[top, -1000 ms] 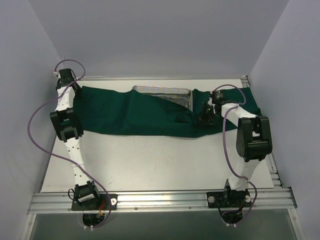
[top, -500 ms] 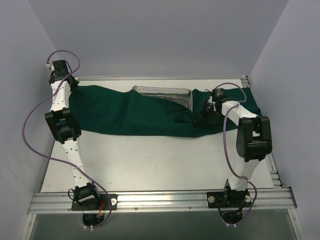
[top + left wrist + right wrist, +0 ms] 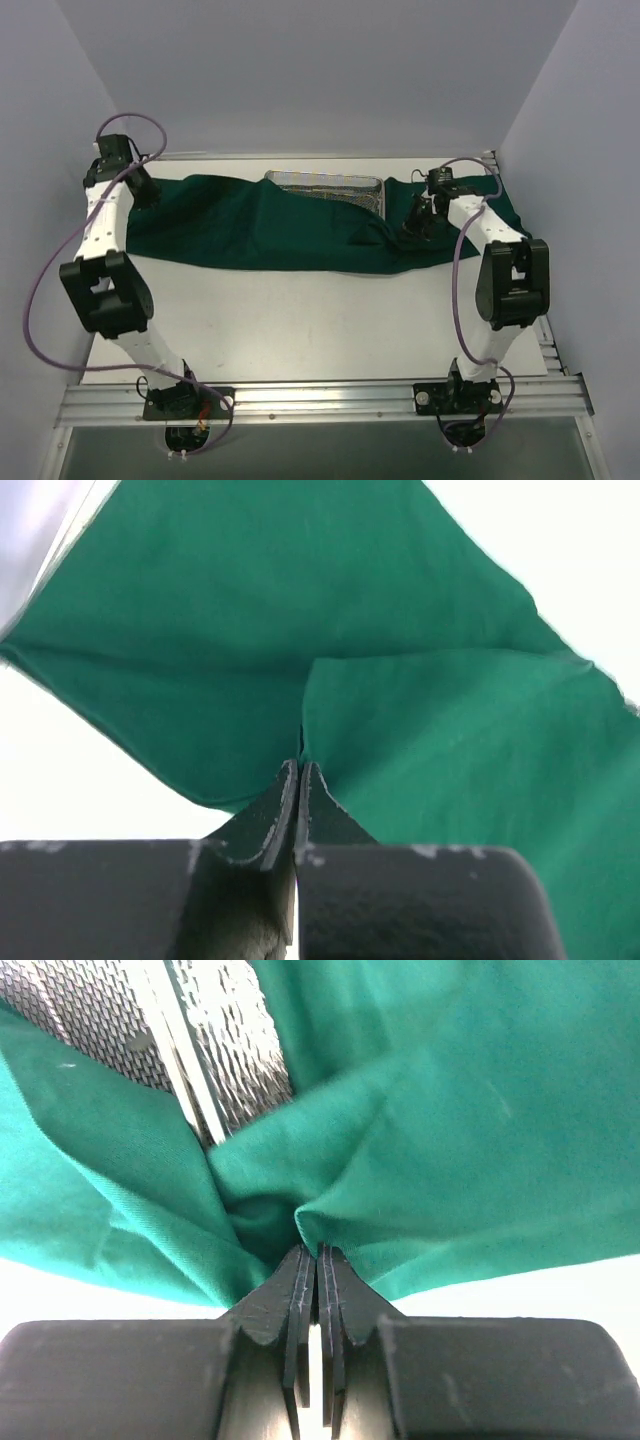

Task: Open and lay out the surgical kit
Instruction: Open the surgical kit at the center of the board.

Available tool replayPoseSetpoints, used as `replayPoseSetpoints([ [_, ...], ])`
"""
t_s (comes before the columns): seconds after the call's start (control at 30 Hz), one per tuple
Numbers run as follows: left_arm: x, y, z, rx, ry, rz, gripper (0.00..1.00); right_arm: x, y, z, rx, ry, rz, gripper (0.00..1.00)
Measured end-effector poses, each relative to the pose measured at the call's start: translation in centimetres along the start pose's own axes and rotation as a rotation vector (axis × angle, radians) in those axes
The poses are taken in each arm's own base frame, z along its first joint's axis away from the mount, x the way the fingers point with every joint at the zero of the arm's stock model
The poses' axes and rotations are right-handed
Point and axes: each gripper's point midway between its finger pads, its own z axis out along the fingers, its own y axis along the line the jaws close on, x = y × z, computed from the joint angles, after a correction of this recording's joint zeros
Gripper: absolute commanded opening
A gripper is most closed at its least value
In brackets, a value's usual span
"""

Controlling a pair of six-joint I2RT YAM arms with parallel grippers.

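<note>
The dark green drape (image 3: 260, 225) lies stretched across the far half of the table and covers most of the silver wire-mesh tray (image 3: 330, 186), whose far rim shows. My left gripper (image 3: 143, 190) is shut on the drape's left end; in the left wrist view the cloth (image 3: 400, 680) is pinched at the fingertips (image 3: 300, 770). My right gripper (image 3: 415, 222) is shut on a fold of the drape (image 3: 450, 1110) just right of the tray, whose mesh (image 3: 230, 1040) shows in the right wrist view. No instruments show.
White walls close in on the left, back and right. An aluminium rail (image 3: 320, 400) with both arm bases runs along the near edge. A metal strip (image 3: 545, 340) runs along the table's right side.
My left arm has swung out to the left and pulled the drape's left end further left. My right gripper has shifted slightly toward the back right, holding its fold.
</note>
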Motion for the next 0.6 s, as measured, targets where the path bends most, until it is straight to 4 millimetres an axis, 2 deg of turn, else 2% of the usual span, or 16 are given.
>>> replayPoseSetpoints([
  [0.1, 2.1, 0.8, -4.7, 0.025, -0.024, 0.045, 0.02, 0.7, -0.6, -1.6, 0.032, -0.016, 0.026, 0.0],
  [0.2, 3.5, 2.5, -8.5, 0.018, -0.061, 0.066, 0.02, 1.3, -1.7, -4.4, 0.067, -0.059, 0.06, 0.0],
  [0.23, 3.8, 3.3, -9.5, 0.002, -0.087, 0.062, 0.02, 1.6, -2.3, -5.3, 0.078, -0.076, 0.078, 0.0],
  [0.33, 6.3, 6.4, -12.1, -0.085, -0.123, 0.037, 0.02, 3.4, -4.3, -8.0, 0.126, -0.104, 0.131, 0.0],
  [0.4, 7.9, 8.4, -13.6, -0.153, -0.135, 0.017, 0.02, 5.0, -5.8, -9.3, 0.173, -0.109, 0.174, 0.0],
  [0.47, 8.6, 10.0, -14.4, -0.219, -0.157, -0.003, 0.03, 6.6, -7.3, -10.1, 0.223, -0.112, 0.22, 0.0],
  [0.5, 9.0, 10.9, -14.7, -0.261, -0.169, -0.013, 0.08, 7.6, -8.0, -10.5, 0.245, -0.107, 0.242, 0.0],
  [0.53, 9.6, 12.1, -14.9, -0.317, -0.178, -0.029, 0.23, 8.7, -8.9, -10.8, 0.268, -0.104, 0.27, 0.0],
  [0.6, 10.7, 13.9, -15.2, -0.41, -0.189, -0.045, 0.32, 10.5, -10.5, -11.4, 0.308, -0.102, 0.321, 0.0],
])
